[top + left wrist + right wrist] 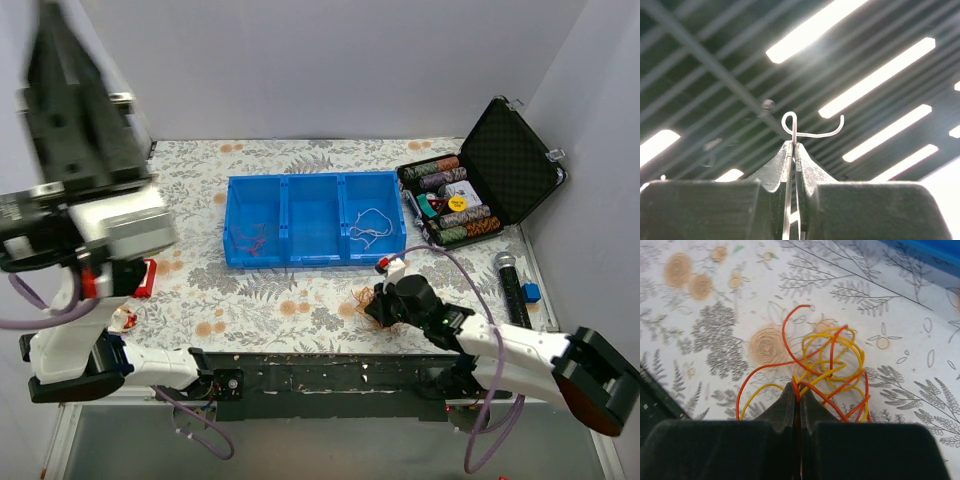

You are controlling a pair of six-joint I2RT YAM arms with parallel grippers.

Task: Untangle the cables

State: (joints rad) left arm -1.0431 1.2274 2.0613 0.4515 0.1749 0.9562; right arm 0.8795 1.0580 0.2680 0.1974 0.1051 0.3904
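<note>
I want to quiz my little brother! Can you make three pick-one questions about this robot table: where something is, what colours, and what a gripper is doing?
1. Where are the white cables?
A. on the floor
B. right end of the blue tray
C. middle of the tray

2. What colours is the tangle?
A. green, blue
B. pink, black
C. orange, yellow

3. The right gripper is:
A. shut on the tangle
B. wide open
C. holding a cup

Answers:
1 B, they lie in the tray's right box.
2 C, only those two colours loop there.
3 A, its fingers pinch a strand of it.
</note>
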